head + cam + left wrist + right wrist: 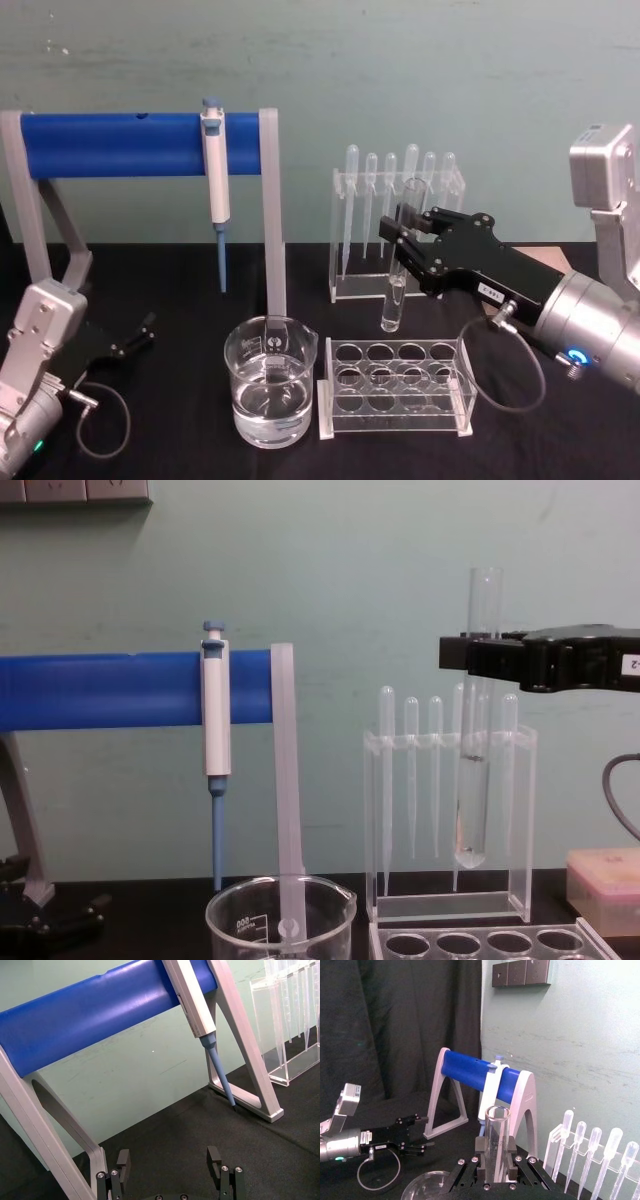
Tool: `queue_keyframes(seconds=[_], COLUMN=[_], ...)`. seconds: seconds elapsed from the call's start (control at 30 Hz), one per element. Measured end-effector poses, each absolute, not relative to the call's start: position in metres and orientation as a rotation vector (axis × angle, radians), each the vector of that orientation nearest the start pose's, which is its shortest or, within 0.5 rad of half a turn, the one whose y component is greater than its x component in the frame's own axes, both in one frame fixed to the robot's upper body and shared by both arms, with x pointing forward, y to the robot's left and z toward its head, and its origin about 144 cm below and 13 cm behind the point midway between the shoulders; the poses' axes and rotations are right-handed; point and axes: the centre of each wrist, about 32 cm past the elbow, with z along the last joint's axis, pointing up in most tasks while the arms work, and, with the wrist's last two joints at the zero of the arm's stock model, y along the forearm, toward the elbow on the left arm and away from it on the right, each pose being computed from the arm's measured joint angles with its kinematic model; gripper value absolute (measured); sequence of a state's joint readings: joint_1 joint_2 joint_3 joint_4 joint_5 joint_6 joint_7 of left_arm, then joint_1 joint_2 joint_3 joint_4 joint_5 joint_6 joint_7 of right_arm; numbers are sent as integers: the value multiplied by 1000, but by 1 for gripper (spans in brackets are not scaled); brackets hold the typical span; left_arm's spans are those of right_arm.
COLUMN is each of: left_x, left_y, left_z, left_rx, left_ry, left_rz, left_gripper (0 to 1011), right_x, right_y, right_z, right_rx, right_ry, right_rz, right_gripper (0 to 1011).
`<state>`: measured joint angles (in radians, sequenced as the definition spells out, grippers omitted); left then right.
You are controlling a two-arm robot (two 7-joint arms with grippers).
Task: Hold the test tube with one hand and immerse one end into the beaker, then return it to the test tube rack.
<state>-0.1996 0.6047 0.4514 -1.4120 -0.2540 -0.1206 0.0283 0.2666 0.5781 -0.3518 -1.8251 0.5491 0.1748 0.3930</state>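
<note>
Test tube (392,295), 1, upright in right gripper (403,235), 1 beaker (236,352), 6 pipettes (371,200)

At the right of the frame, the black right hand (402,238) bears a small white label (490,291) and joins a silver wrist (590,320). The test tube (392,300) is clear glass, as is the beaker (270,385), printed with white marks. The left hand (143,333), lower left, is black too. The pipettor (215,150) is white with a blue tip, on a stand (120,145) with a blue bar and grey legs. The desk (180,290) is black, the wall (420,70) pale green.
</note>
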Motion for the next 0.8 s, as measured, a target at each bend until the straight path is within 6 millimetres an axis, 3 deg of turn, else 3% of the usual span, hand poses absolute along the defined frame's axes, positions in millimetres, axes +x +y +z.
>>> queue_keyframes(seconds=[0.8], left_x=[489], left_y=[310], left_z=[1140], left_rx=[304], left_ry=[-285], left_rz=[1248], left_gripper=[1000], right_x=[487], right_y=[-254], right_z=[1284], right_rx=[-4], right_ry=[-147], right_rz=[-754], right_gripper=[225])
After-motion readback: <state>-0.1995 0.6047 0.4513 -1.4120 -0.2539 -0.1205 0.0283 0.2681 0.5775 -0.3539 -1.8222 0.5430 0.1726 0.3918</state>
